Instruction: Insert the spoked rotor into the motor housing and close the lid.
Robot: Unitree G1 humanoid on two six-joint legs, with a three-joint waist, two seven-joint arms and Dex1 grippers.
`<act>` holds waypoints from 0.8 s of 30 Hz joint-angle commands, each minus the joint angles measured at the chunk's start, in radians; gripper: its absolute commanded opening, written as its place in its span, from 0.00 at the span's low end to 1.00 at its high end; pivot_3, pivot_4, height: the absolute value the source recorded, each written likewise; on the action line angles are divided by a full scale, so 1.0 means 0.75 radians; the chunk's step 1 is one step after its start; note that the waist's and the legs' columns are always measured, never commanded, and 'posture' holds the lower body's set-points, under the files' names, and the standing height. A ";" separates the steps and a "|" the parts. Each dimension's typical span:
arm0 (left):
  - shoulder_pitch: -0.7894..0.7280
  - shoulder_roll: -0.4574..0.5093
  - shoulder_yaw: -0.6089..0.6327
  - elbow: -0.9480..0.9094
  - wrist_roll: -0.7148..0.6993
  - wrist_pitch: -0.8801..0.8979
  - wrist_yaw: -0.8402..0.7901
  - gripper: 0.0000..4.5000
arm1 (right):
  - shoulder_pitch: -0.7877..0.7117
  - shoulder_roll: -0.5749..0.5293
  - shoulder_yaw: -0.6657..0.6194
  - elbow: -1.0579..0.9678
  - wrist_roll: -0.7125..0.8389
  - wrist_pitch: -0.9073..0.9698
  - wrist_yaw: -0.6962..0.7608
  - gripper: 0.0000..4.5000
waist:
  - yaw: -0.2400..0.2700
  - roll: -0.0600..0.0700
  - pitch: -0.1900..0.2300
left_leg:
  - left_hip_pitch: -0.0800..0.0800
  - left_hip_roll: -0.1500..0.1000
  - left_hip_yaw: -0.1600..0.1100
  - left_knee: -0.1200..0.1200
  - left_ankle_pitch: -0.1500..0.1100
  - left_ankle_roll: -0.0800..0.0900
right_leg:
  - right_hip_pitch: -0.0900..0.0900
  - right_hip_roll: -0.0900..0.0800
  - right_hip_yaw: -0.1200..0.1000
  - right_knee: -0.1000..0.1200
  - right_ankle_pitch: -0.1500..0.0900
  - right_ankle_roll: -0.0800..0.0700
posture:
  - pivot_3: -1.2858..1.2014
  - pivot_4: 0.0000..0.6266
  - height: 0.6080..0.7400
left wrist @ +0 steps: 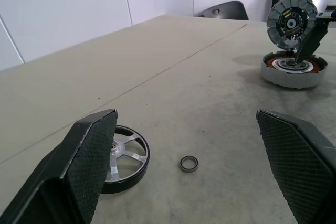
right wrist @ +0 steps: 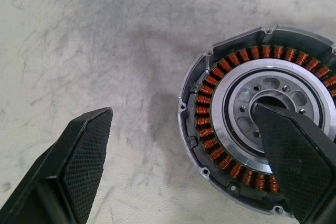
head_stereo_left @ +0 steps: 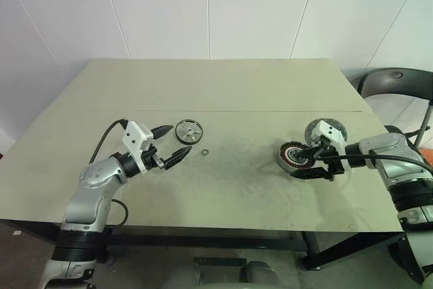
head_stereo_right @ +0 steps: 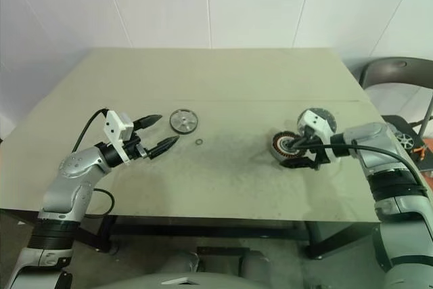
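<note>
spoked rotor (head_stereo_left: 189, 130), thin, rigid and probably light, lies flat on the worktop (head_stereo_left: 223, 86) just beside the wide-open, empty left end effector (head_stereo_left: 173, 143); best pinched across its dark rim.

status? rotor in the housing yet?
Nothing done yet. The rotor lies flat on the table beside the O-ring, just ahead of the open left hand. The right hand, open, hovers over the housing, windings exposed. The lid stands on edge behind it. Left: insert rotor, close lid.

left gripper (head_stereo_left: 170, 143) agape, right gripper (head_stereo_left: 308, 162) agape
</note>
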 commanded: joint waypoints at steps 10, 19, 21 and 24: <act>-0.022 0.027 0.024 -0.085 -0.006 0.040 0.034 1.00 | -0.044 0.096 0.126 0.052 -0.155 -0.057 -0.126 0.72 | 0.000 -0.003 -0.002 | 0.005 0.007 0.010 0.003 -0.001 0.001 | 0.003 0.000 0.000 -0.004 0.009 0.002 | 0.52 0.00 1.00; -0.011 0.036 0.032 -0.140 -0.017 0.082 0.064 1.00 | -0.107 0.184 0.054 -0.098 -0.015 -0.002 -0.027 0.46 | -0.010 -0.004 -0.003 | 0.007 0.012 0.014 0.001 -0.001 0.000 | 0.001 0.001 -0.001 -0.005 0.012 0.001 | 0.52 0.00 1.00; -0.012 0.036 0.034 -0.143 -0.017 0.086 0.066 1.00 | -0.150 0.224 0.033 -0.151 0.036 0.036 -0.011 0.46 | -0.022 -0.003 -0.002 | 0.007 0.014 0.015 0.000 -0.001 0.000 | -0.002 0.001 -0.001 -0.004 0.012 0.000 | 0.52 0.00 1.00; -0.014 0.040 0.036 -0.140 -0.017 0.087 0.064 1.00 | -0.204 0.287 0.055 -0.188 0.051 0.056 -0.010 0.46 | -0.035 0.002 0.001 | 0.003 0.015 0.016 0.000 -0.001 0.000 | -0.006 0.001 -0.001 -0.004 0.016 0.003 | 0.52 0.00 1.00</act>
